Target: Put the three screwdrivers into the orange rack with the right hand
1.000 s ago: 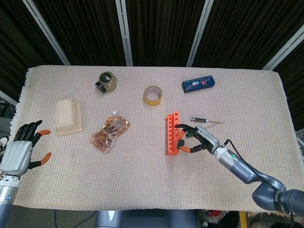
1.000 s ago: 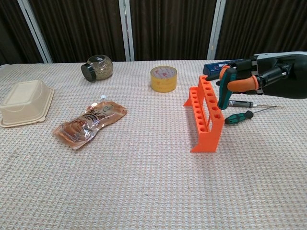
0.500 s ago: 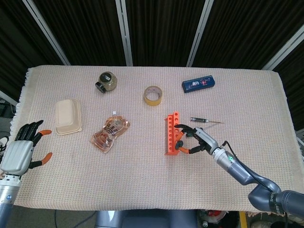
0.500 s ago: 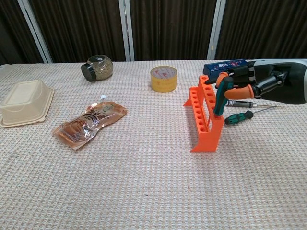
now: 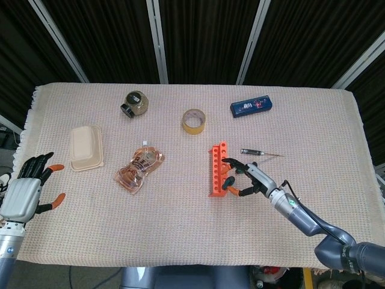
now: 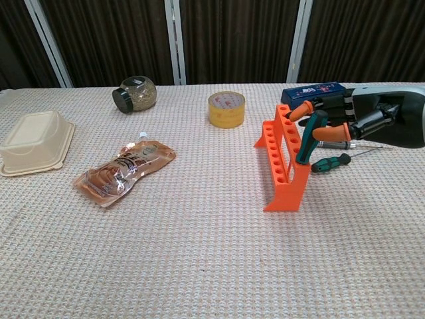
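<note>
The orange rack [image 6: 281, 159] [image 5: 216, 170] stands right of the table's middle. A green-handled screwdriver [image 6: 308, 138] stands tilted in one of its near holes, leaning towards my right hand [image 6: 362, 125] [image 5: 249, 179]. That hand's fingers are spread on either side of the handle, with the thumb close beside it and no plain grip. A second green-and-black screwdriver [image 6: 330, 162] lies on the cloth just right of the rack. A slim black one [image 6: 334, 143] [image 5: 260, 153] lies behind it. My left hand [image 5: 25, 191] hangs open over the table's left edge, holding nothing.
A roll of yellow tape [image 6: 226, 108] and a blue box [image 6: 311, 90] lie behind the rack. A jar [image 6: 136, 93], a beige lidded container [image 6: 35, 141] and a snack pouch [image 6: 125, 170] lie to the left on the woven cloth.
The right hand lowered the green-handled screwdriver into a rack hole, then spread its fingers off the handle. The left hand has not moved.
</note>
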`<state>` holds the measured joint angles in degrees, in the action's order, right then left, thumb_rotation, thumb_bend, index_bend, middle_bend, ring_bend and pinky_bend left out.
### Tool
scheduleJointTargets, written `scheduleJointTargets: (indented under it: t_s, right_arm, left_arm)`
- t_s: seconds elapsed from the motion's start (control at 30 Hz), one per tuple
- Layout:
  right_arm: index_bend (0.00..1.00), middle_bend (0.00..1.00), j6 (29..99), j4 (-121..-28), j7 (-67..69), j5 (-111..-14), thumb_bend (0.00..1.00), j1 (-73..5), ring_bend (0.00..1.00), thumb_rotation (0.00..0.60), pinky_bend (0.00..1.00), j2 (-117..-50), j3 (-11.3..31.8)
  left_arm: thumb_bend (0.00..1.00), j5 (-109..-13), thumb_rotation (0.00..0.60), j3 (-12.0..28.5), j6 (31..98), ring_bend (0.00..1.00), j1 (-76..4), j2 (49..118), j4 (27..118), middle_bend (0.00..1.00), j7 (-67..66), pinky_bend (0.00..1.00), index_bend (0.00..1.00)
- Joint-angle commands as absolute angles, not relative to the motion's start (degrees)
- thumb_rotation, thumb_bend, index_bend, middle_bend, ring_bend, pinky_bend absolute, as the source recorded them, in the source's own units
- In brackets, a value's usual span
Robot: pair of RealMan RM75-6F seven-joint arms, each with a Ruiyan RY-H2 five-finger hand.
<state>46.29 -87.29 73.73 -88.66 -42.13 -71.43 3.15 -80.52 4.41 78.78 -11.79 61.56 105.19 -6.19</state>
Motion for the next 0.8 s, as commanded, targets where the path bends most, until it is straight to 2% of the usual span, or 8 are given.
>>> scheduleJointTargets:
  t_s: [0.03, 0.2, 0.37, 0.43, 0.57, 0.8]
  right_arm:
    - [0.23, 0.03, 47.15, -87.89, 74.1, -89.66, 0.27, -42.14, 0.0, 0.6, 0.0, -70.56, 2.85]
    - [0.13, 0.0, 49.0, -89.49, 73.28, -90.83, 0.21, -42.09, 0.0, 0.6, 0.0, -68.74, 2.86]
    - [0.12, 0.0, 51.27, -91.64, 72.84, -91.35, 0.21, -41.78, 0.0, 0.6, 0.0, -66.34, 3.49]
    - [0.13, 0.0, 53.43, -92.98, 73.62, -90.3, 0.21, -41.21, 0.0, 0.6, 0.0, -63.91, 4.88]
    - [0.2, 0.02, 53.08, -93.08, 73.68, -86.31, 0.21, -40.94, 0.0, 0.6, 0.0, -61.18, 6.73]
    - [0.28, 0.03, 47.31, -89.51, 58.98, -77.44, 0.22, -42.35, 0.0, 0.6, 0.0, -60.36, 8.34]
  left_arm:
    - [0.27, -80.58, 0.6, 4.45, 78.9, 0.01, -11.76, 61.56, 105.13, 0.02, -6.04, 0.0, 0.25]
    - [0.27, -80.73, 0.6, 4.55, 79.03, 0.01, -11.78, 61.54, 105.04, 0.02, -5.78, 0.0, 0.25]
    - [0.27, -80.85, 0.6, 4.66, 79.13, 0.01, -11.81, 61.57, 104.95, 0.02, -5.48, 0.0, 0.25]
    - [0.27, -80.88, 0.6, 4.66, 79.12, 0.01, -11.8, 61.54, 104.75, 0.02, -5.23, 0.0, 0.25]
    - [0.27, -81.1, 0.6, 4.62, 79.26, 0.01, -11.71, 61.48, 104.54, 0.02, -4.72, 0.0, 0.25]
    - [0.27, -81.55, 0.6, 4.46, 79.45, 0.01, -11.59, 61.39, 104.64, 0.02, -4.52, 0.0, 0.25]
